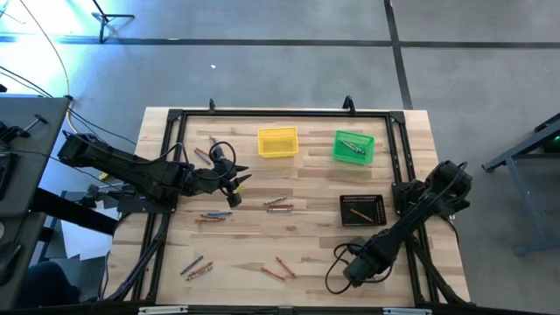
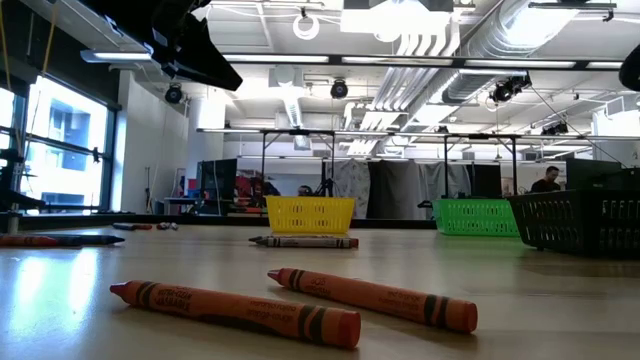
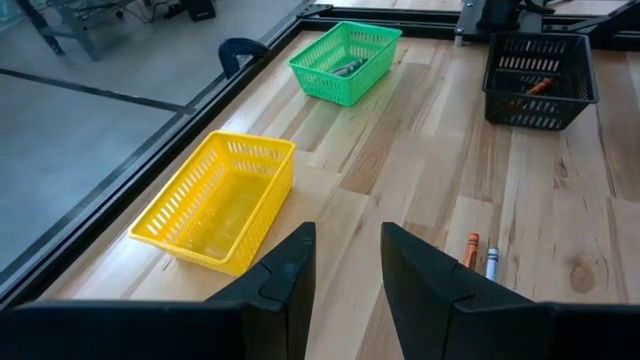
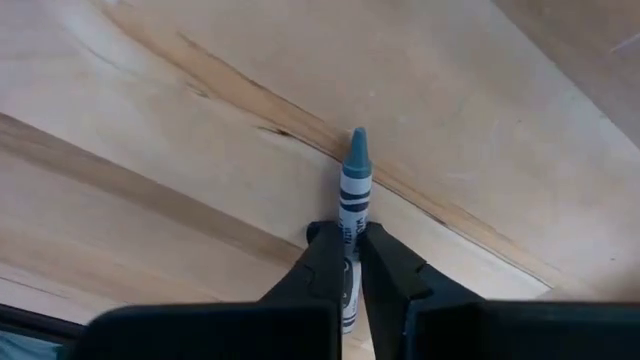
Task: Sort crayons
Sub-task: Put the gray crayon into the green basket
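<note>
**Crayon held in the right gripper; loose crayons lie nearer the left arm**

Crayon position: the right wrist view shows a blue-grey crayon [image 4: 353, 205] pinched between the fingers of the right gripper [image 4: 345, 262], which are closed on its paper-wrapped barrel. Its long axis runs straight out from the fingers, conical tip forward, over bare wood. In the high view the right gripper [image 1: 354, 273] sits at the near right part of the table [image 1: 411, 131], close to the front edge.

Key relation: the green bin [image 1: 353, 146], which already holds grey-looking sticks, lies at the far side of the table, well apart from the right gripper. The black bin [image 1: 362, 210], holding an orange-red stick, stands between the two. The yellow bin [image 1: 277, 143] appears empty. Judged by colour, the held crayon probably belongs in the green bin, so the carry would pass over or beside the black one.

Left arm: the left gripper [image 1: 234, 182] hangs above the table's left-centre, fingers [image 3: 285, 275] parted and holding nothing. It is the nearer arm to the loose pairs around the middle of the table [image 1: 278, 204] and at the near left [image 1: 198, 267].

Materials and shapes:
- Crayons: thin wax cylinders, paper sleeves, tapered tips; likely to roll on the smooth plank surface.
- Bins: rectangular plastic lattice baskets with open tops and flared walls.
- Table: pale laminated wood with visible grain, bounded by a black metal frame [image 1: 280, 113].
</note>
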Controlling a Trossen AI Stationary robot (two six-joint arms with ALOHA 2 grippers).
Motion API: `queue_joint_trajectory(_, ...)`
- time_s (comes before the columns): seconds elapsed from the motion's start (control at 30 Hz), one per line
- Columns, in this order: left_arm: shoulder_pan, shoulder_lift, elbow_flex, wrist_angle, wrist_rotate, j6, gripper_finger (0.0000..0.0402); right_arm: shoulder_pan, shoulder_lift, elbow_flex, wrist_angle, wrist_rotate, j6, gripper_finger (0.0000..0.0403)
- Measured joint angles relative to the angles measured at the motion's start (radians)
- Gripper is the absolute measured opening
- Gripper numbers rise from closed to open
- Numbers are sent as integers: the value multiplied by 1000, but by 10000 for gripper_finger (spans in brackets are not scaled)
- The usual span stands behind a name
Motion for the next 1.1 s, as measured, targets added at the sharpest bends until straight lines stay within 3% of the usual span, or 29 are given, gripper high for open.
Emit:
queue_joint_trajectory(0.43,0,0,0,0,0,-1,101,1,-129,-3,36,131,-38,3)
queue_joint_trajectory(0.8,0,0,0,1,0,-2,101,-39,-358,-1,-27,596,-167,3)
queue_joint_trajectory(1.1,0,0,0,2,0,-2,101,-240,-483,-1,-474,890,-213,3)
